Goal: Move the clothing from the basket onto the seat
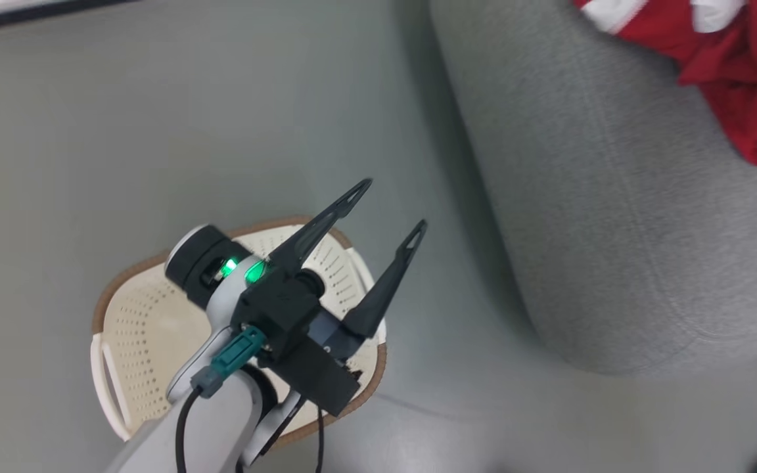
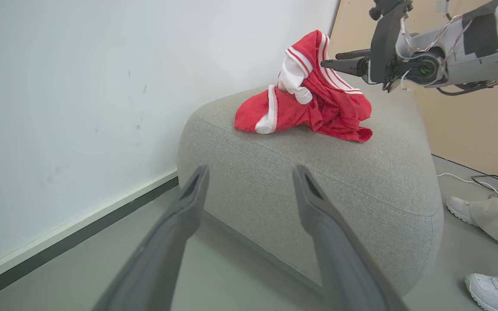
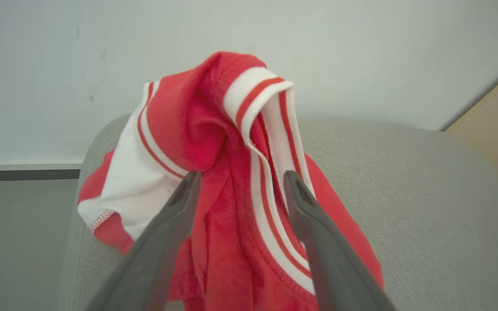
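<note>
The red clothing [image 1: 733, 59] with white panels and stripes lies heaped on the grey seat [image 1: 615, 217], at its far corner. In the left wrist view the clothing [image 2: 314, 103] rises in a peak, and my right gripper [image 2: 330, 60] has its tips at that peak. My right gripper [image 3: 242, 175] is open, its fingers standing apart on either side of a striped fold of the clothing [image 3: 205, 112]. My left gripper [image 1: 393, 205] hangs open and empty above the basket [image 1: 125, 279], whose visible inside holds nothing. From its wrist, the left gripper [image 2: 251, 169] points at the seat [image 2: 339, 181].
The basket stands on grey floor just left of the seat. A white wall with a dark baseboard [image 2: 80, 237] runs behind. A person's white shoes [image 2: 461, 209] and trouser legs stand beside the seat's right end, near cables [image 2: 469, 179] on the floor.
</note>
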Available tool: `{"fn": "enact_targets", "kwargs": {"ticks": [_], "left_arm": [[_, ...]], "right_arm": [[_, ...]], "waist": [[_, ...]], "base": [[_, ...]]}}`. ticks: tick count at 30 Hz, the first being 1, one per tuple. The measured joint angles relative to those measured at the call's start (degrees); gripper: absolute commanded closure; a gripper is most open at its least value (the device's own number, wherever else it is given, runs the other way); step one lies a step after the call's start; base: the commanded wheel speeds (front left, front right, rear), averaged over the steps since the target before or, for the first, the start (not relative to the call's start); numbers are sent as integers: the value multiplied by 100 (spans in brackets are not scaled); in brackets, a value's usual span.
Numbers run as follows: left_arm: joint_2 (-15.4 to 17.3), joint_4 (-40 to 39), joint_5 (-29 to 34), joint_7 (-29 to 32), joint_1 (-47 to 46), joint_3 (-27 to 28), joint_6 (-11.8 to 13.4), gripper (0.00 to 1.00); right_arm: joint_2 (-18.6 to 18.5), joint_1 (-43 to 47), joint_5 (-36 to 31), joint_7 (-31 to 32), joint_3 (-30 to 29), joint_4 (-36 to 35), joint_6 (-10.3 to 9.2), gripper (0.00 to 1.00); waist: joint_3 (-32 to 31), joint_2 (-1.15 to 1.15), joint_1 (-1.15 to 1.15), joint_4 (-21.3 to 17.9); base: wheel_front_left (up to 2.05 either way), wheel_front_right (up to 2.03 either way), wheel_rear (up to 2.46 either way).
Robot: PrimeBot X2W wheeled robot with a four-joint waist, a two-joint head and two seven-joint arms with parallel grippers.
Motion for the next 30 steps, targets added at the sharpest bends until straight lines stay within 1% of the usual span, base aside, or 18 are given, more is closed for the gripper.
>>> {"fn": "enact_targets", "kwargs": {"ticks": [3, 9, 15, 16, 19, 22, 30], "left_arm": [[33, 175, -73, -54, 102, 29, -35, 0], [-1, 449, -191, -220, 277, 169, -34, 0], [-144, 735, -399, -445, 459, 363, 132, 0], [-197, 827, -443, -535, 537, 434, 211, 0], [-221, 976, -515, -634, 693, 544, 278, 0], [-243, 1098, -565, -757, 890, 655, 397, 0], [-245, 1348, -820, -909, 1502, 969, 679, 0]], "right_arm": [[103, 110, -16, -36, 67, 8, 51, 0], [257, 342, -43, -67, 135, 5, 82, 0], [382, 660, -43, -109, 180, -90, 129, 0], [428, 773, -43, -110, 179, -174, 153, 0], [486, 973, -42, -110, 167, -316, 159, 0], [524, 1210, -33, -111, 110, -503, 176, 0], [662, 2194, 96, -110, -53, -1018, 176, 0]], "waist": [[-159, 0, 0, -118], [-489, -1, -1, -278], [-969, -1, -1, -366], [-1137, -1, -1, -362], [-1385, -1, -1, -321], [-1627, -1, -1, -234], [-2215, -1, -1, 193]], "base": [[0, 0, 0], [0, 0, 0], [0, 0, 0], [0, 0, 0], [0, 0, 0], [0, 0, 0], [0, 0, 0]]}}
